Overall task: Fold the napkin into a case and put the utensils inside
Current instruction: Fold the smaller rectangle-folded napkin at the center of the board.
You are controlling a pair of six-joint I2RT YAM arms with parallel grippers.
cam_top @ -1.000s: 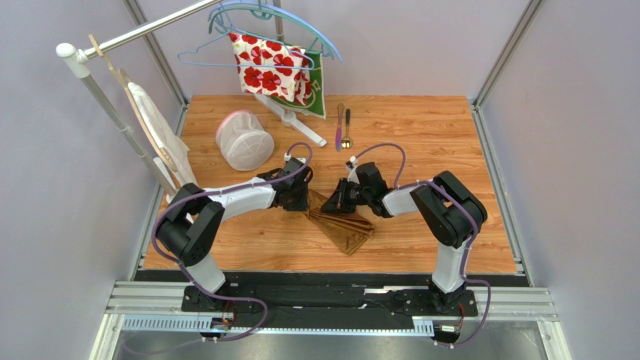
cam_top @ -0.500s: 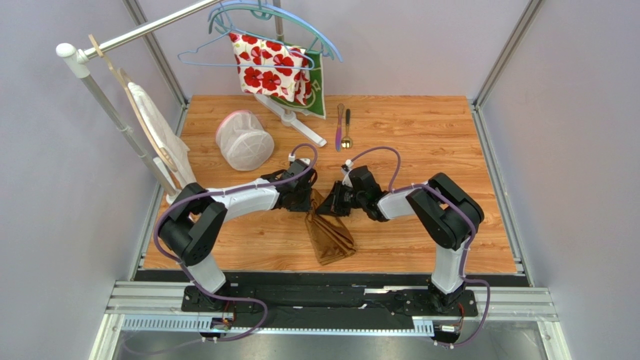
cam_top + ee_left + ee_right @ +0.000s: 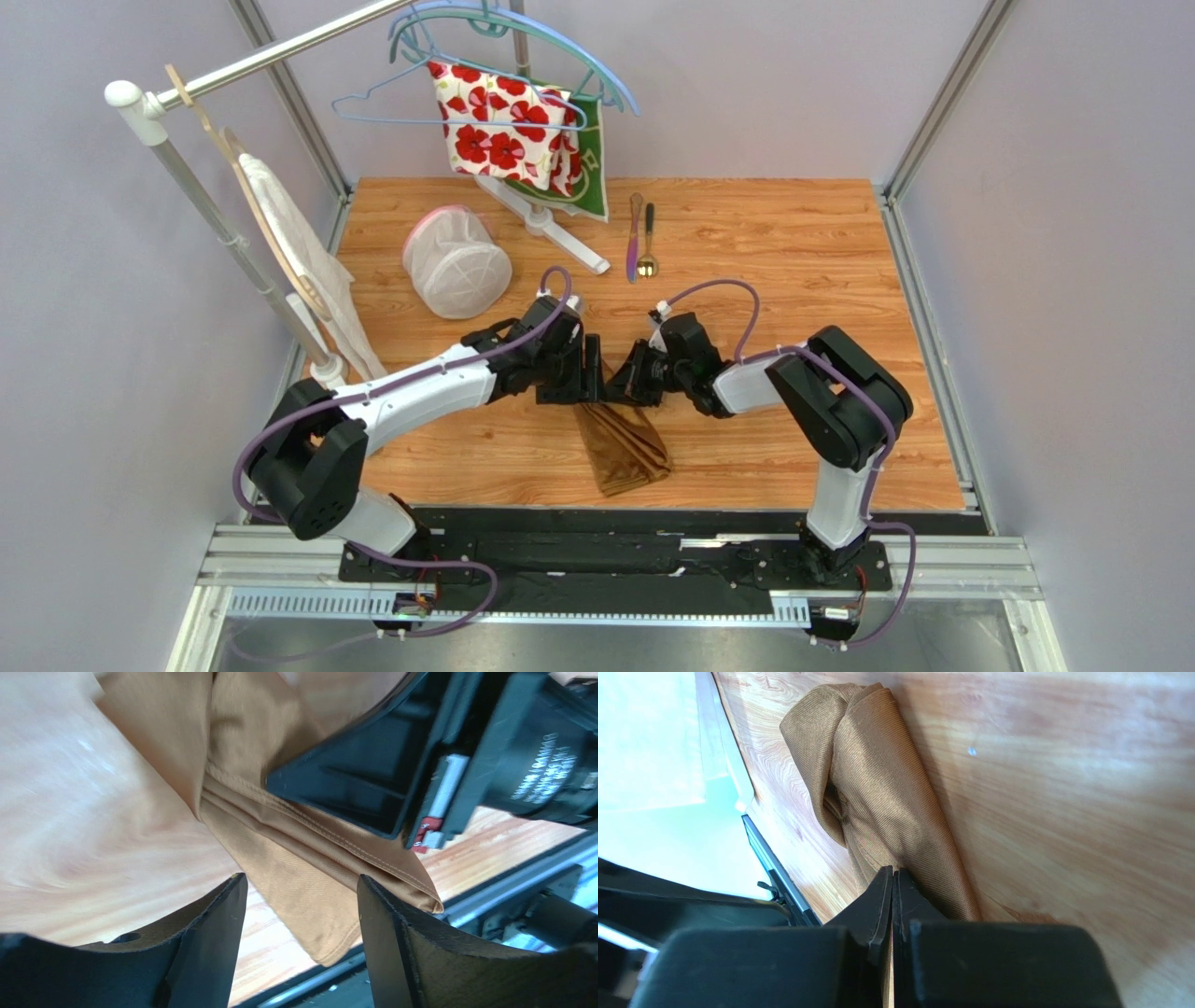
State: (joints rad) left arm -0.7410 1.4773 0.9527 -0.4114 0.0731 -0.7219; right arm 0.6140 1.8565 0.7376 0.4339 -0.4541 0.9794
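Note:
The golden-brown napkin [image 3: 623, 445] is folded into a narrow bundle and lies on the wooden table [image 3: 786, 280]. My right gripper [image 3: 629, 392] is shut on its upper end; in the right wrist view the cloth [image 3: 892, 791] runs away from the pinched fingertips [image 3: 893, 876]. My left gripper [image 3: 592, 381] stands open right beside it, its fingers [image 3: 210, 938] spread on either side of the napkin's lower layers [image 3: 309, 875] without touching them. The utensils, a purple-pink knife [image 3: 633, 235] and a gold spoon [image 3: 647, 241], lie side by side at the far middle.
A white mesh basket [image 3: 456, 262] stands at the far left. A floral cloth [image 3: 505, 123] and a green cloth [image 3: 601, 175] hang from hangers at the back, above a white stand [image 3: 540, 217]. A rack with a white bag [image 3: 295, 238] runs along the left. A metal rail [image 3: 617, 553] borders the near edge.
My left gripper has opened and let go of the napkin, and its arm has stretched further right. The napkin was already a gathered bundle and still lies on the table, pinched by my right gripper.

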